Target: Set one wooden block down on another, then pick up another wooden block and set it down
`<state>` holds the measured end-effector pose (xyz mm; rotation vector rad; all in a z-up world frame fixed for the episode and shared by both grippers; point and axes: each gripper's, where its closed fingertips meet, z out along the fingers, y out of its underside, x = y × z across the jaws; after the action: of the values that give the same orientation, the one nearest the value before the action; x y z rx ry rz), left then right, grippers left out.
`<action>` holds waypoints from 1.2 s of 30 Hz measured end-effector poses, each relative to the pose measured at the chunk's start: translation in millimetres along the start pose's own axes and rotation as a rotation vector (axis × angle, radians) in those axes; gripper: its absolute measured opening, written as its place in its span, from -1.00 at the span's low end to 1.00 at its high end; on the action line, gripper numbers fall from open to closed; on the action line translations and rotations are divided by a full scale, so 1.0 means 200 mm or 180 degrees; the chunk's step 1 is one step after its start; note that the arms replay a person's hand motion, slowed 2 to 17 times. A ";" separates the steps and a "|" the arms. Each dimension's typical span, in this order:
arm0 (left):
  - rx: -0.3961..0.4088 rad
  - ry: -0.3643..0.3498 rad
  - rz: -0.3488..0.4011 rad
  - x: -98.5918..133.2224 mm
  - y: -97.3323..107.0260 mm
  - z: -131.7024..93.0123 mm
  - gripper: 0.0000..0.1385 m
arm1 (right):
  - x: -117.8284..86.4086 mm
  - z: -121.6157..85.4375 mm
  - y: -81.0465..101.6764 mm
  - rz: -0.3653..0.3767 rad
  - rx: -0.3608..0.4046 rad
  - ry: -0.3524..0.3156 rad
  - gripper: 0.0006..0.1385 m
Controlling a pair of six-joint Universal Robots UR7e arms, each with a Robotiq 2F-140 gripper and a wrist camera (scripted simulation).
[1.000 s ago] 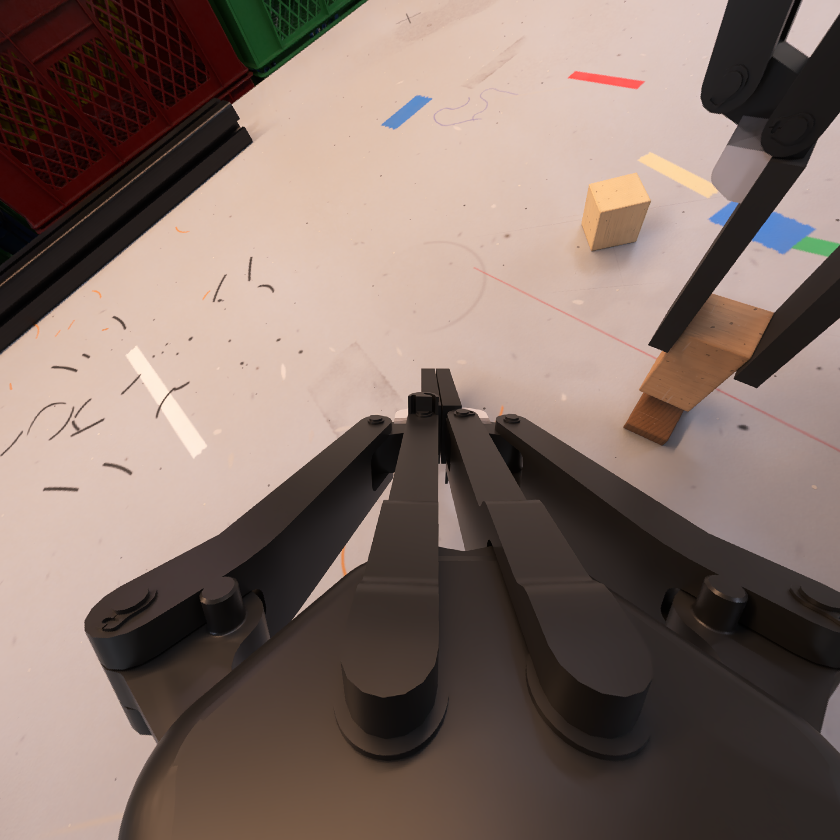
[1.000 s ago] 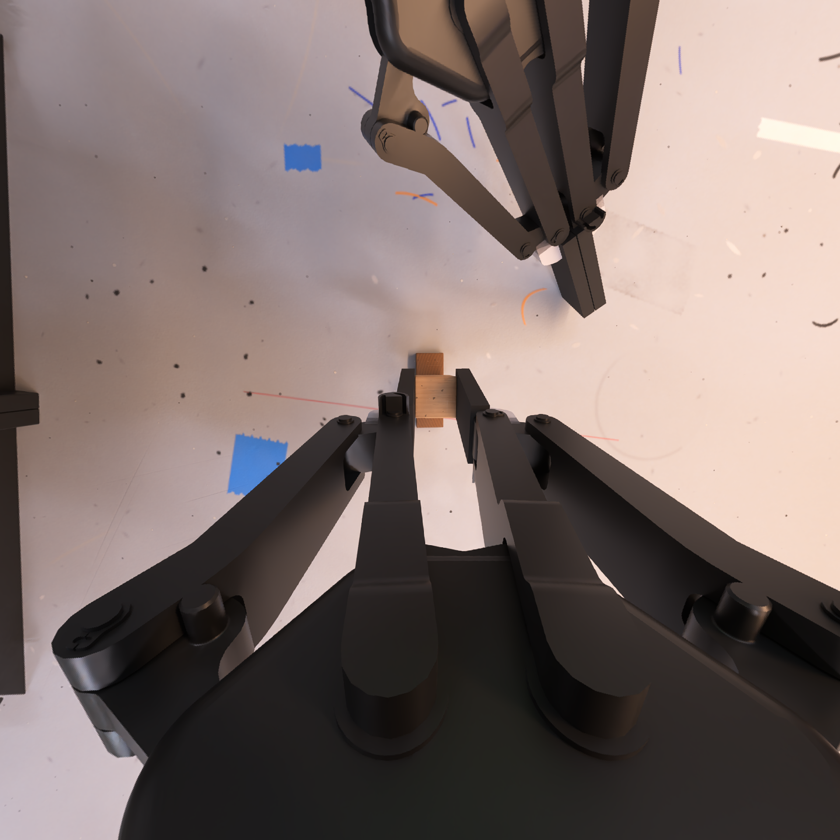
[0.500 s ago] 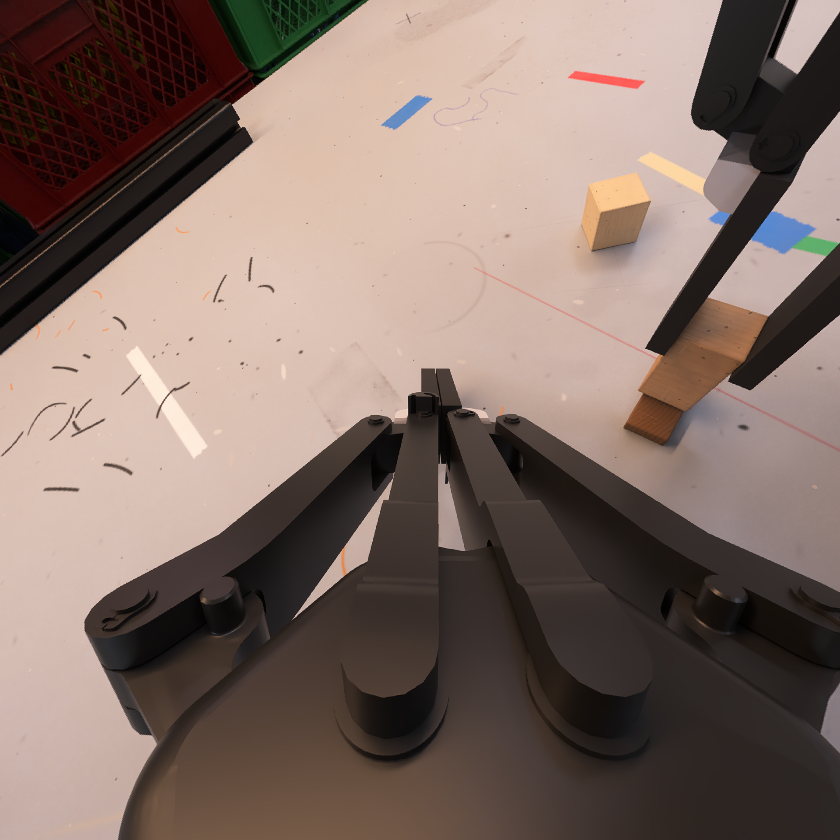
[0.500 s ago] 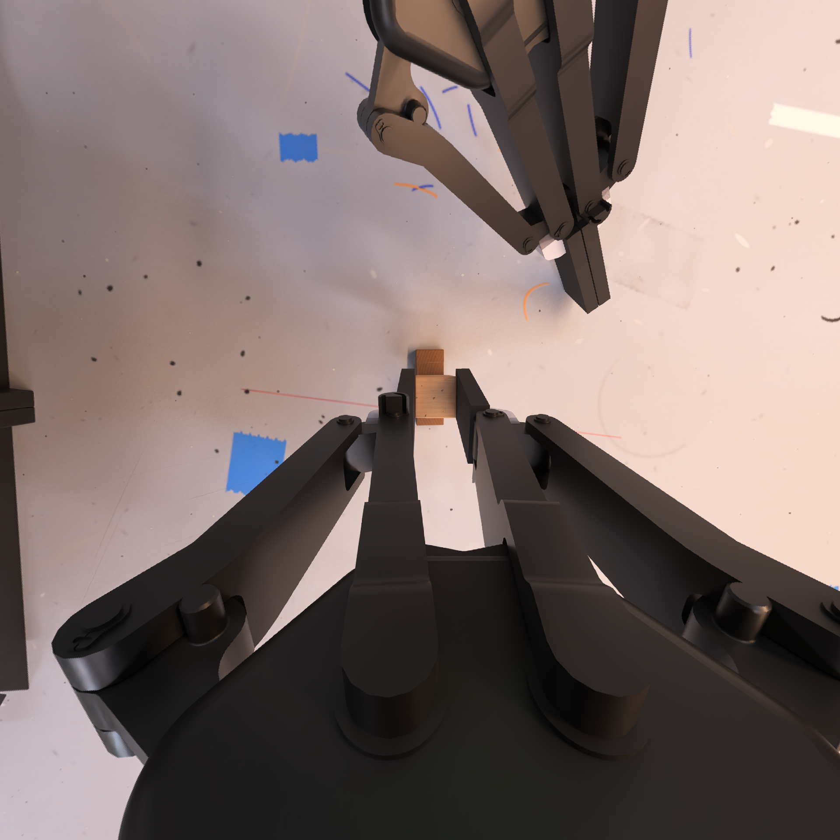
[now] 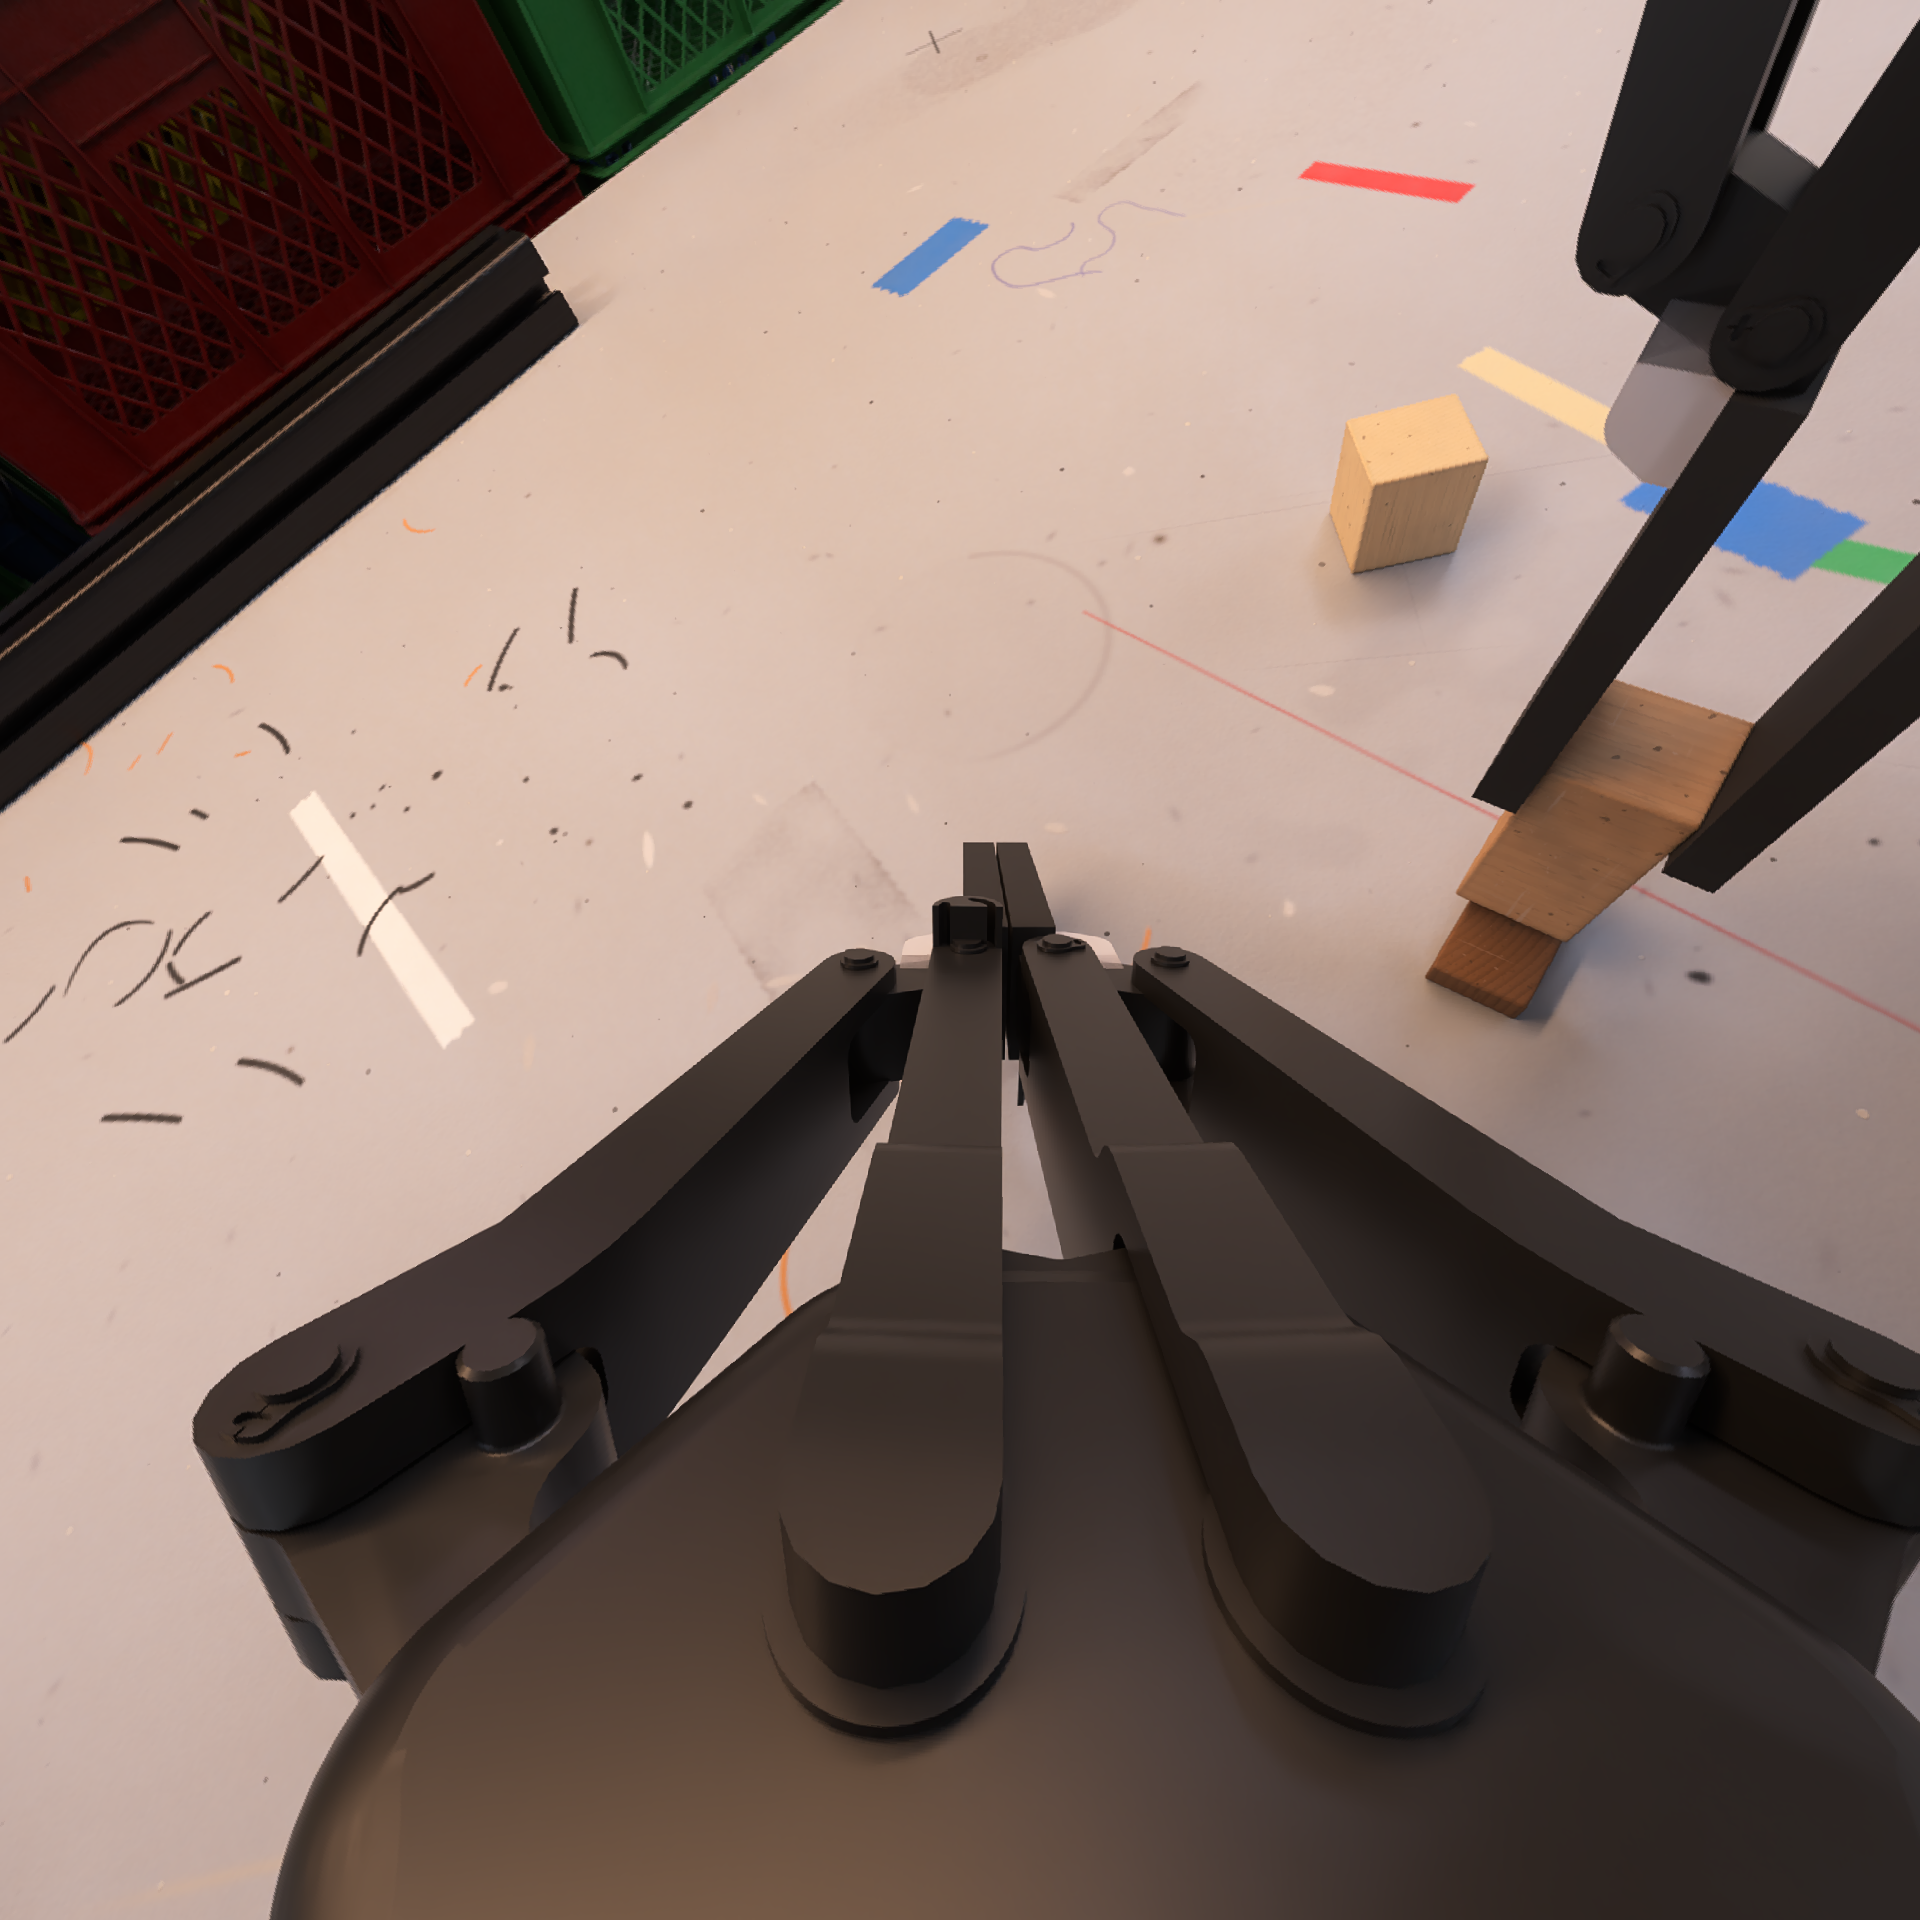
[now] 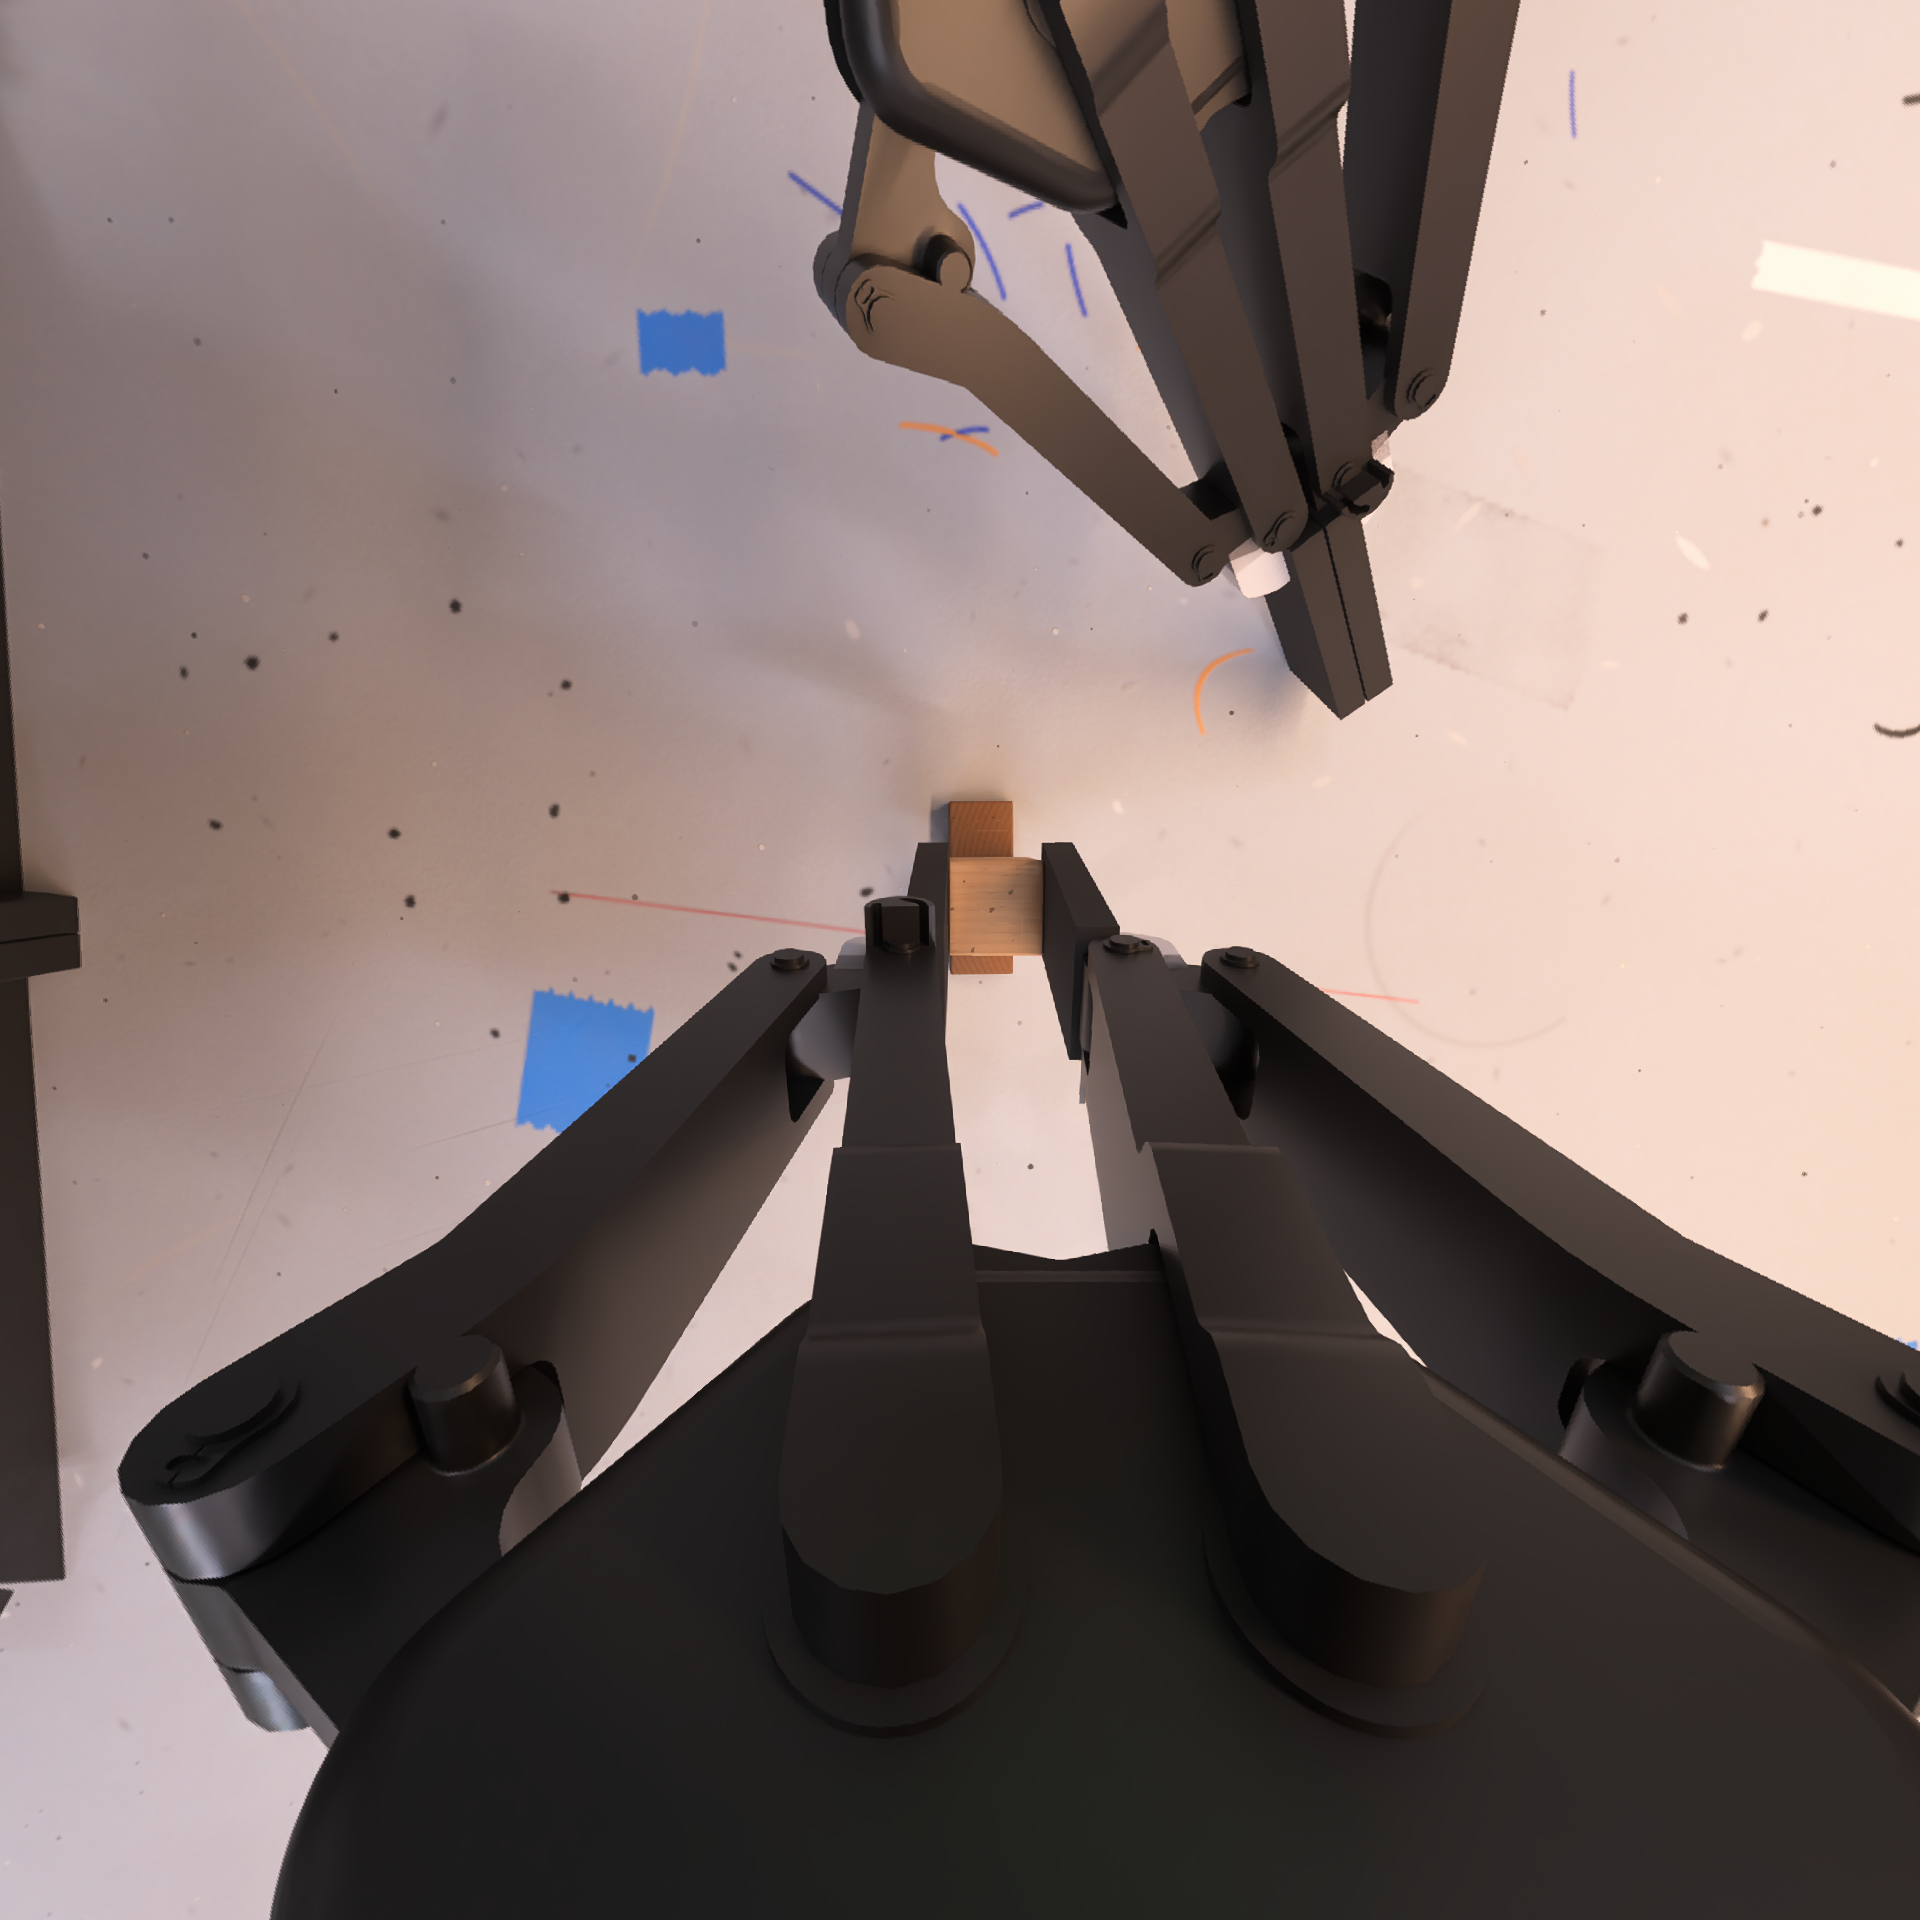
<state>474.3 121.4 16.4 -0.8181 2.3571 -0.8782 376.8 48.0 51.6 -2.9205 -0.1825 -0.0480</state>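
At centre of the right wrist view, right hand [image 6: 995, 902] clamped on light wooden block [image 6: 994, 904], resting crosswise on darker block [image 6: 980, 826]. Left hand [image 5: 995, 871] fully closed, empty. Pale cube [image 5: 1405, 481] upper right on table [image 5: 790, 436].

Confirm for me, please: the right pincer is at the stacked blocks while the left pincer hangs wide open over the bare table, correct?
Not quite: the left pincer is shut, its fingers pressed together with nothing between them, as the left wrist view shows. The rest holds: it hangs over the bare table, and the right pincer is at the stacked blocks.
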 end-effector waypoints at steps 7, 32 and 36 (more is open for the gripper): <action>0.0000 -0.0001 0.0002 0.00 0.00 0.00 -0.99 | 0.00 -0.01 0.00 -0.0007 0.0004 0.0004 -0.66; -0.0001 -0.0011 0.0013 0.00 0.00 0.00 -0.99 | 0.00 0.00 0.00 -0.0020 -0.0006 -0.0002 -0.66; -0.0001 -0.0015 0.0017 0.00 0.00 0.00 -0.99 | -0.01 0.00 0.00 -0.0028 -0.0012 -0.0005 -0.66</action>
<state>474.3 121.3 16.4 -0.8127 2.3545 -0.8728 375.7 48.1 51.3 -2.9237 -0.1955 -0.0476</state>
